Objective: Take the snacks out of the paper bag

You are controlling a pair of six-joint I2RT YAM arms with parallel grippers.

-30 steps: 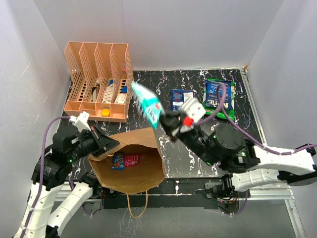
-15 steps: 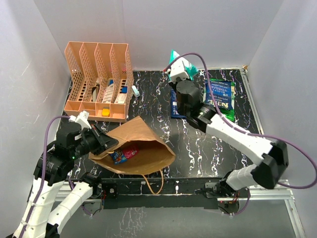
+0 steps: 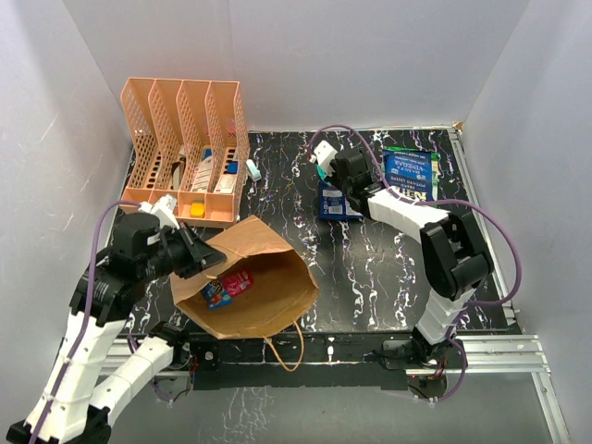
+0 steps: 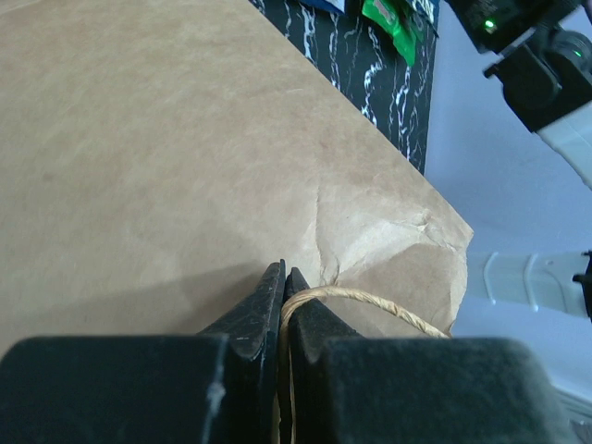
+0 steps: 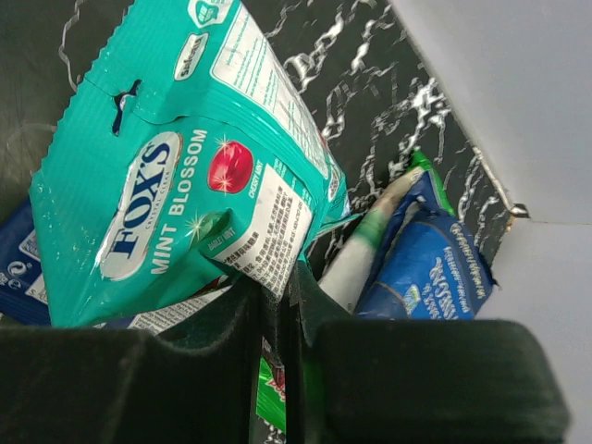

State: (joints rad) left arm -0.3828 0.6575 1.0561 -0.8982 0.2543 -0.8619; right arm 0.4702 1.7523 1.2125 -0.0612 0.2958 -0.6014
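Note:
The brown paper bag (image 3: 264, 254) lies on its side at the front left, mouth toward the front. A small blue packet (image 3: 215, 294) and a red packet (image 3: 239, 282) lie inside it. My left gripper (image 3: 197, 255) is shut on the bag's rim and twisted paper handle (image 4: 370, 301); the left wrist view shows the bag's paper (image 4: 185, 139) under my left gripper (image 4: 284, 277). My right gripper (image 3: 323, 173) is shut on a teal mint packet (image 5: 176, 176), low over the dark blue packet (image 3: 333, 201) at the back. The large green bag (image 3: 408, 176) lies to the right of it.
The orange perforated file organizer (image 3: 185, 148) with stationery stands at the back left, close behind the bag. A small pale item (image 3: 252, 168) lies beside it. White walls enclose the black marbled table (image 3: 370, 277). The green bag also shows in the right wrist view (image 5: 435, 268).
My right arm has carried the teal packet from above the bag to the back and lowered it beside the dark blue packet. The left gripper still holds the bag, which has shifted slightly.

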